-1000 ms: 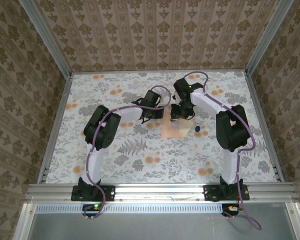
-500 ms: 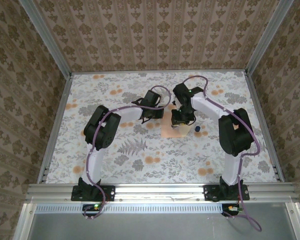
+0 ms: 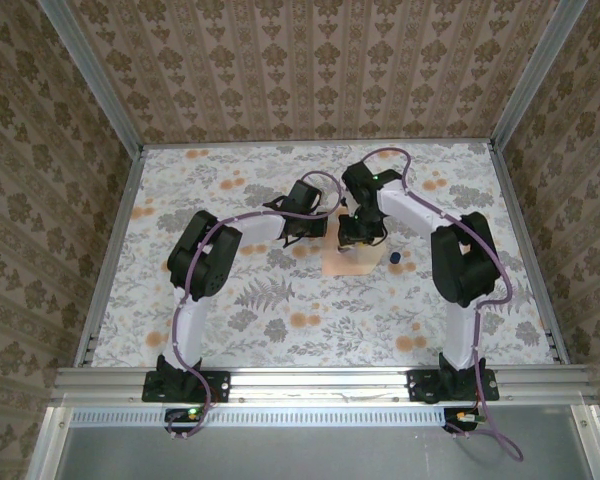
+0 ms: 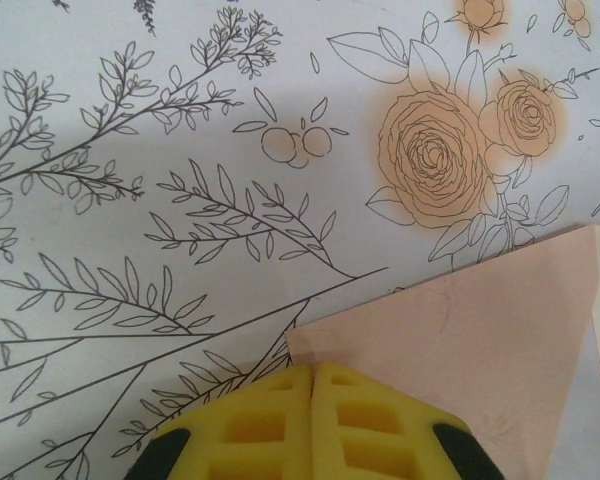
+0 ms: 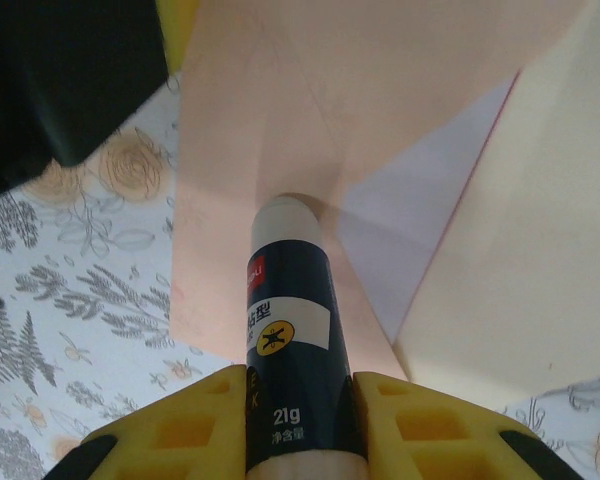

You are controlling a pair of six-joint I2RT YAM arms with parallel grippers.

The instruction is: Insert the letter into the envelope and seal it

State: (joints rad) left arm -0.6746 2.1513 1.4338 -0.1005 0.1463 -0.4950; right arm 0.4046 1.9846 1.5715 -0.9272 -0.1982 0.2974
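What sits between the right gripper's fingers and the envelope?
A dark blue glue stick, clamped in the right gripper, its white tip on the envelope, seen in the right wrist view.

One peach paper envelope (image 5: pixel 280 120) and one red-edged whitish paper sheet (image 5: pixel 410 220) lie before the right gripper (image 5: pixel 300 388). One dark-blue glue stick (image 5: pixel 290 330) sits in it; one small blue cap (image 3: pixel 394 258) lies near.

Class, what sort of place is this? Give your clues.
Probably a robot test booth: left arm and right arm bolted to a metal rail, a floral-covered table, wallpapered panels in aluminium framing around it.
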